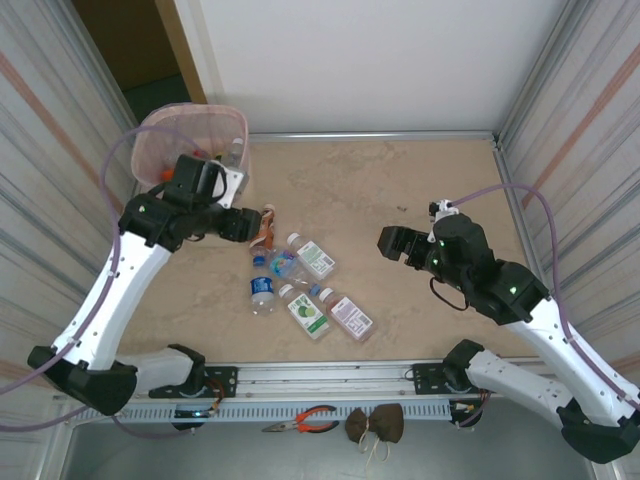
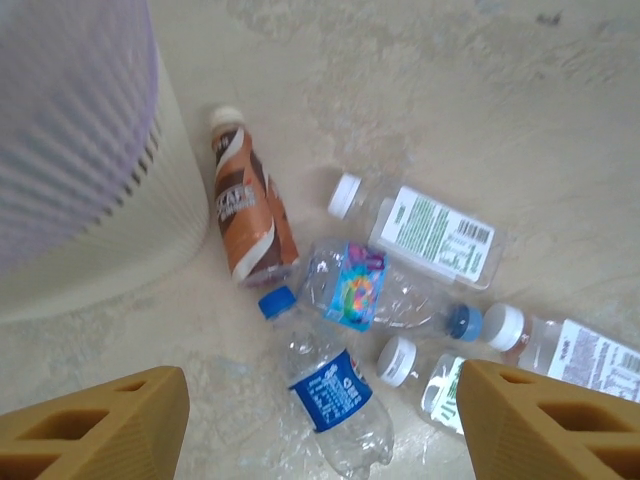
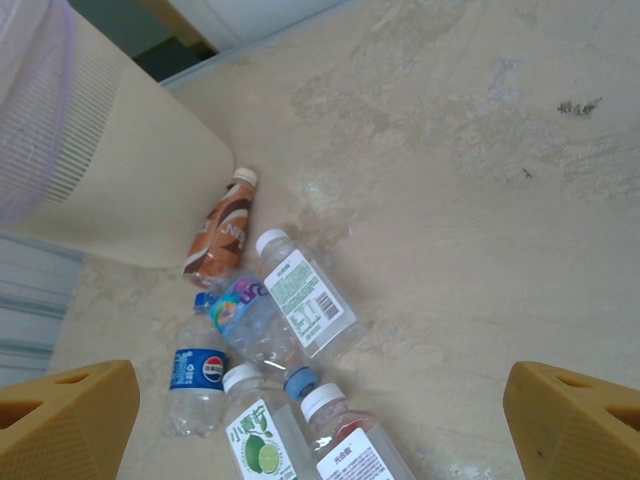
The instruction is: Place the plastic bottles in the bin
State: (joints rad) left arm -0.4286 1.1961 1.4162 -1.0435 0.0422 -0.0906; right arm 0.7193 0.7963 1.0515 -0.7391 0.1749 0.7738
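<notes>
The pale pink bin (image 1: pixel 190 135) stands at the far left, its cream wall (image 2: pixel 90 200) close to the bottles. Several plastic bottles lie in a cluster mid-table: a brown-labelled one (image 1: pixel 264 228) (image 2: pixel 243 205), a clear green-labelled one (image 1: pixel 313 257) (image 3: pixel 305 295), a colourful-labelled one (image 2: pixel 365 285), a blue-labelled one (image 1: pixel 262 292) (image 2: pixel 330 390), a lime-labelled one (image 3: pixel 260 440) and a reddish one (image 1: pixel 347 314) (image 3: pixel 355 450). My left gripper (image 1: pixel 240 225) (image 2: pixel 320 430) hovers open above the brown-labelled bottle, holding nothing. My right gripper (image 1: pixel 390 243) (image 3: pixel 320 430) hangs open to the right of the cluster, empty.
Corrugated walls (image 1: pixel 580 120) close in both sides of the table. A metal rail (image 1: pixel 330 375) runs along the front edge. Pliers (image 1: pixel 300 420) and a brown object (image 1: pixel 375 425) lie on the ledge in front. Bare tabletop (image 1: pixel 400 180) stretches behind and to the right of the bottles.
</notes>
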